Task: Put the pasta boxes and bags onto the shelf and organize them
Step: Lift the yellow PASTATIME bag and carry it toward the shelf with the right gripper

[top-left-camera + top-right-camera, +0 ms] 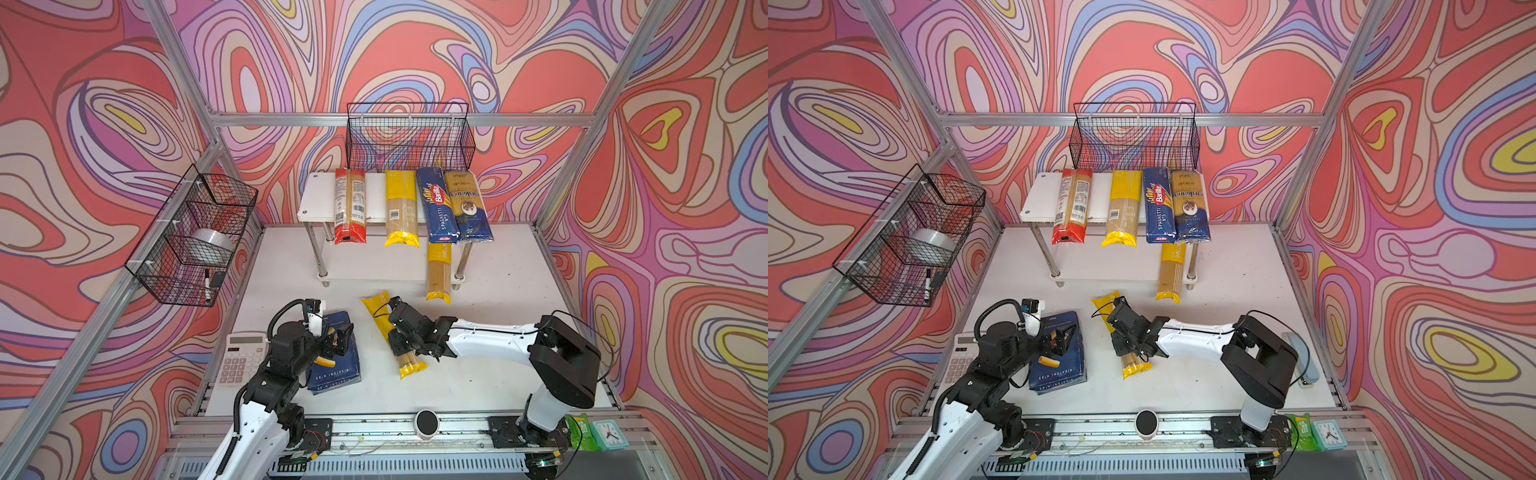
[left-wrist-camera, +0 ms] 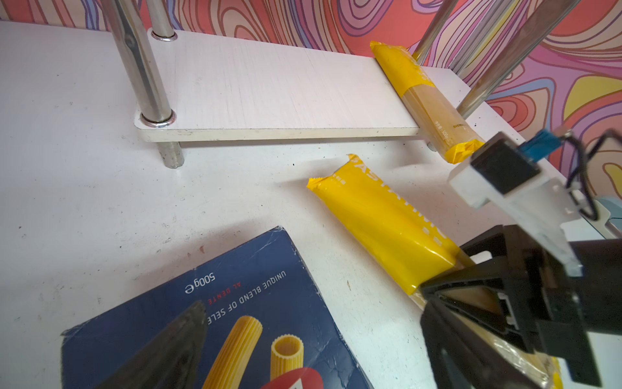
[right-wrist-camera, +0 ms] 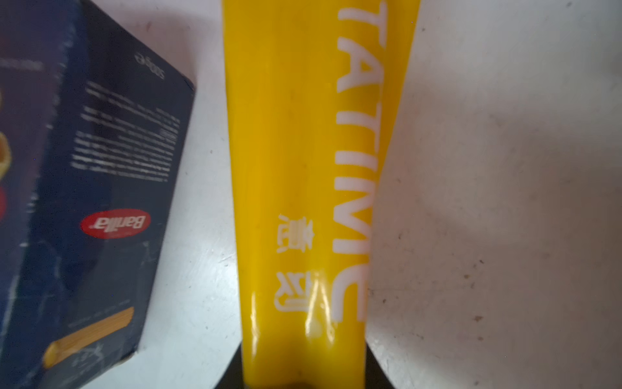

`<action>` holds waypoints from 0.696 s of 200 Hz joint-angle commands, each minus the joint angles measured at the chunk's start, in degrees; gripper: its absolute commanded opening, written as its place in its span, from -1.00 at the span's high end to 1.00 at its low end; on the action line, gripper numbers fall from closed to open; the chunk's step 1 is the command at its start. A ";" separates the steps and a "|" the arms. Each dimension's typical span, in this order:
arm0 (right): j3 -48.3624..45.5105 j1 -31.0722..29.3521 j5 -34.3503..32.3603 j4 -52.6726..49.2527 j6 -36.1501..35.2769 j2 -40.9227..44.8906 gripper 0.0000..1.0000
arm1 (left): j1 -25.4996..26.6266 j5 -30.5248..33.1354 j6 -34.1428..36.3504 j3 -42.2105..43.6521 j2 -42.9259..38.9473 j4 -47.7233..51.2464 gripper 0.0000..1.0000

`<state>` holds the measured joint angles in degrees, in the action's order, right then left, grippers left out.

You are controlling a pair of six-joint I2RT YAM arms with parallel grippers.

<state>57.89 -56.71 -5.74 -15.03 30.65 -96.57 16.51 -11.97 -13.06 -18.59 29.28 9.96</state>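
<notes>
A yellow PASTATIME bag [image 1: 380, 316] [image 3: 303, 168] lies slantwise on the table in front of the shelf [image 1: 320, 195]. My right gripper [image 1: 399, 328] [image 3: 303, 380] is shut on its middle. The wide blue rigatoni box [image 1: 336, 374] [image 2: 235, 320] lies flat to the left. My left gripper [image 1: 338, 340] hovers open over it, holding nothing. On the top board lie a red bag [image 1: 350, 205], a yellow bag [image 1: 401, 208], the Barilla spaghetti box [image 1: 436, 208] and a gold-and-navy bag [image 1: 467, 205]. Another yellow bag [image 1: 439, 270] [image 2: 424, 97] rests on the lower board, sticking out in front.
A white calculator [image 1: 241, 359] sits left of the rigatoni box. Black wire baskets hang on the back wall [image 1: 409, 137] and the left wall [image 1: 195, 232]. A black puck [image 1: 427, 423], a green pack [image 1: 582, 432] and a clock [image 1: 609, 434] are along the front rail.
</notes>
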 commanded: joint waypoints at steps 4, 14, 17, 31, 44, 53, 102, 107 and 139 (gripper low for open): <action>2.13 -0.06 -4.71 2.10 0.95 5.43 1.00 | 0.09 0.25 1.02 0.58 -0.32 -1.43 -1.00; 3.41 -0.06 -7.18 -0.30 1.71 5.72 1.00 | 0.14 0.47 1.02 0.57 -0.28 -1.43 -1.00; 3.73 -0.07 -7.80 -0.87 1.83 5.75 1.00 | 0.11 0.38 1.02 0.50 -0.15 -1.43 -1.00; 5.39 0.17 -10.58 -2.90 2.08 5.87 1.00 | 0.12 0.20 1.09 0.46 0.06 -1.52 -1.00; 6.32 0.53 -11.04 -3.03 2.01 5.75 1.00 | 0.09 0.19 1.11 0.40 0.25 -1.52 -1.00; 6.82 0.89 -11.39 -2.71 2.21 5.67 1.00 | 0.11 0.22 1.11 0.37 0.30 -1.52 -1.00; 9.98 2.56 -13.47 -1.42 2.49 4.84 1.00 | 0.12 0.21 1.10 0.48 -0.22 -1.42 -1.00; 10.32 2.95 -13.26 -1.32 2.40 4.62 1.00 | 0.18 0.19 1.11 0.59 -0.32 -1.43 -1.00; 11.11 5.38 -11.39 1.66 2.16 3.35 1.00 | 0.06 0.22 1.02 0.57 -0.45 -1.34 -1.00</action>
<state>65.69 -52.99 -15.64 -20.64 32.69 -93.19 16.51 -11.97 -13.04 -18.59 29.28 9.96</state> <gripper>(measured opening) 0.312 0.999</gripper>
